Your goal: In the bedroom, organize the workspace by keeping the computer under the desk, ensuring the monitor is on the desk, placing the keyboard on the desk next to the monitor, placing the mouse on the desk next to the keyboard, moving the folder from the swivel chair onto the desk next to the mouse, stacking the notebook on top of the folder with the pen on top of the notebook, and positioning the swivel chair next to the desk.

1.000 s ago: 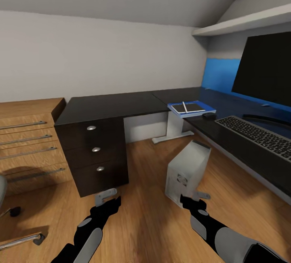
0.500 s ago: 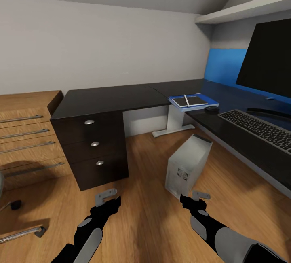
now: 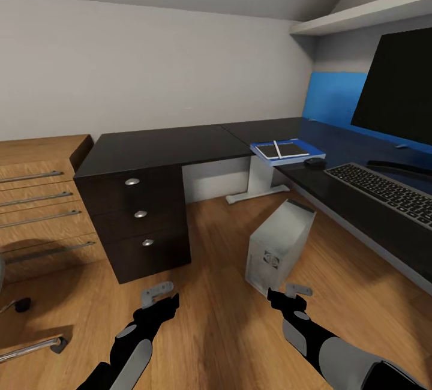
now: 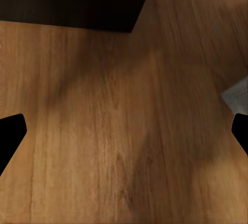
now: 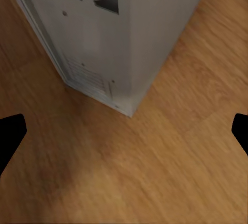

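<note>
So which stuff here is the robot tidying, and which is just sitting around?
For the job:
white-grey boxy computer tower
big black flat monitor
slim grey keyboard
small dark mouse
bright blue folder
thin grey notebook
thin white pen
glossy black desk

Just there:
light-wood dresser
white wall shelf

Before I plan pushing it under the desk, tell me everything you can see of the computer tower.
The computer is a boxy white-grey tower, metal-looking, with a round vent and small holes on its panel. It stands on the wood floor, turned at an angle, just outside the desk edge. The right gripper hovers close, not touching it.
</note>
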Controlling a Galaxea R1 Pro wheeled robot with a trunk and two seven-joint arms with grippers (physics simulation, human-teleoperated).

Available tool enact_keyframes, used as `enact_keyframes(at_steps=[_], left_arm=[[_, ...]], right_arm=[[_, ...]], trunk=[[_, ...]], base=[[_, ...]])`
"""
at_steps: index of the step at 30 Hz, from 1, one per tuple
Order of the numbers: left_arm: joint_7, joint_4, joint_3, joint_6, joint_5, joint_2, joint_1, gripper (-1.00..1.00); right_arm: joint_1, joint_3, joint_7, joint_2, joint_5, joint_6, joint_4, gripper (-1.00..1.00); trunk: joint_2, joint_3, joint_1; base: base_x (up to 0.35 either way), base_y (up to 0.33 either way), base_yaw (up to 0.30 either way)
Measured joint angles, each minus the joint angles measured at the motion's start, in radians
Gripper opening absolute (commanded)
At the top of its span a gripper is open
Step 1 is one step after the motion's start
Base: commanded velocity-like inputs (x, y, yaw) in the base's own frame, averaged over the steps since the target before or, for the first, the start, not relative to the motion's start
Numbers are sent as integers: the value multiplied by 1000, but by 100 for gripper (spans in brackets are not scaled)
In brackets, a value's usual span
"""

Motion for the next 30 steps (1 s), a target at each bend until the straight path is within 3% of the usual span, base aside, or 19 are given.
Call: enact_keyframes(at_steps=[18,27,30], left_arm=[[0,11,-1,0,-2,0,0,100],[-5,24,-4,-3,-2,0,1,100],[-10,5,-11,-20,-8,1,87,100]], right_arm=[[0,0,0,0,0,0,0,100],[0,0,0,0,0,0,0,100],[0,0,1,0,0,0,-1,100]], trunk=[[0,0,0],[0,0,0],[0,0,0]], base=[[132,0,0],[23,0,0],[1,0,0]])
